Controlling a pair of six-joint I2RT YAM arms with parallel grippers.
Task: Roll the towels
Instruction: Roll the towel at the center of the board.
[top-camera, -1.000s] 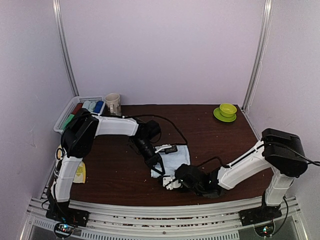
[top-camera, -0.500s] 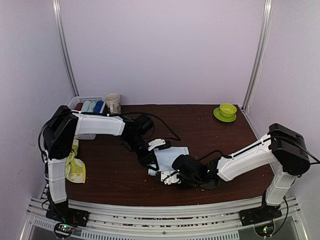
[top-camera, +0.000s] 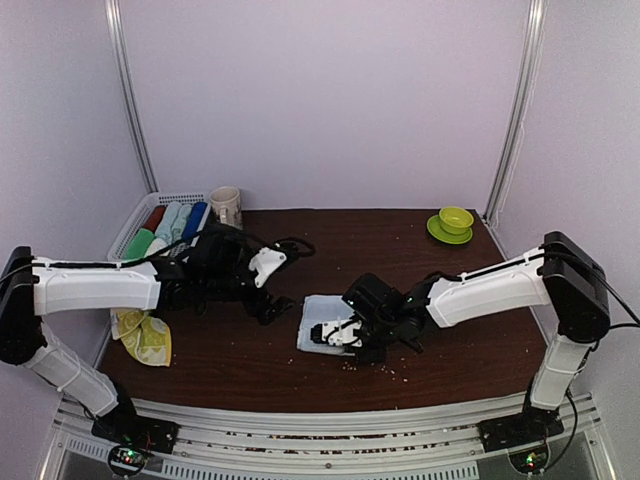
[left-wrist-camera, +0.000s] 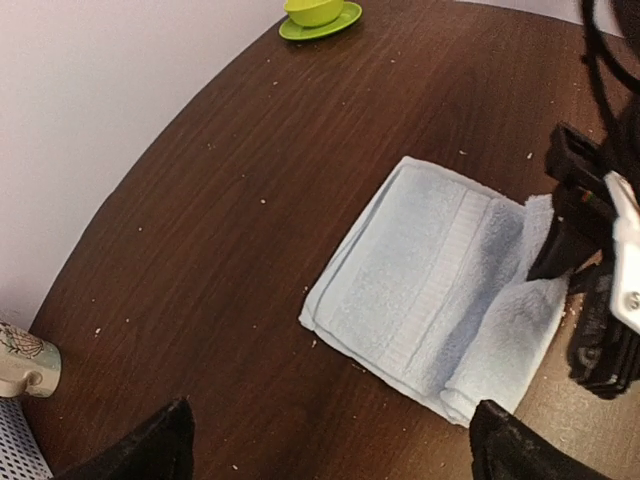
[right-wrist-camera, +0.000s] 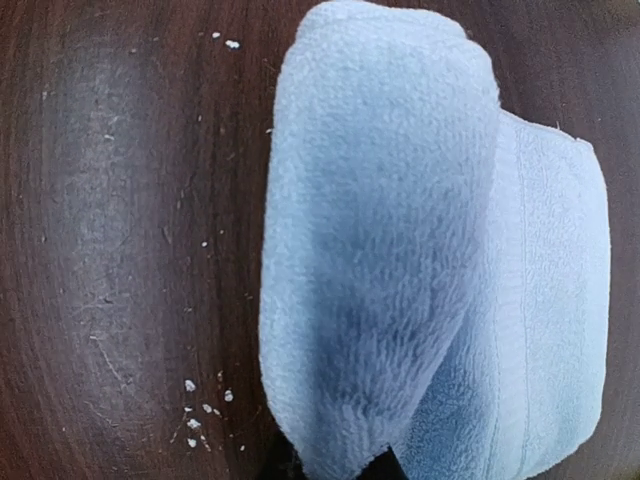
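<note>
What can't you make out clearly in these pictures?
Right hand: right wrist view, a fold of the pale blue towel and the bottom edge hide all but its tips.
Left hand: left wrist view, bottom edge cuts off all but two tips.
Yellow-green towel: top view, left arm covers its upper part.
Mug: left wrist view, cut by the left edge.
Basket contents: top view, too small.

A patterned mug (top-camera: 226, 207) stands well behind the left gripper (top-camera: 274, 303), just beside a white slatted basket (top-camera: 165, 197) further to that gripper's left. A green cup on its saucer (top-camera: 455, 221) sits far beyond the right gripper (top-camera: 338, 336), off to its right. Pale crumbs (top-camera: 392, 371) lie on the dark wooden table (top-camera: 470, 320) close by that gripper.
</note>
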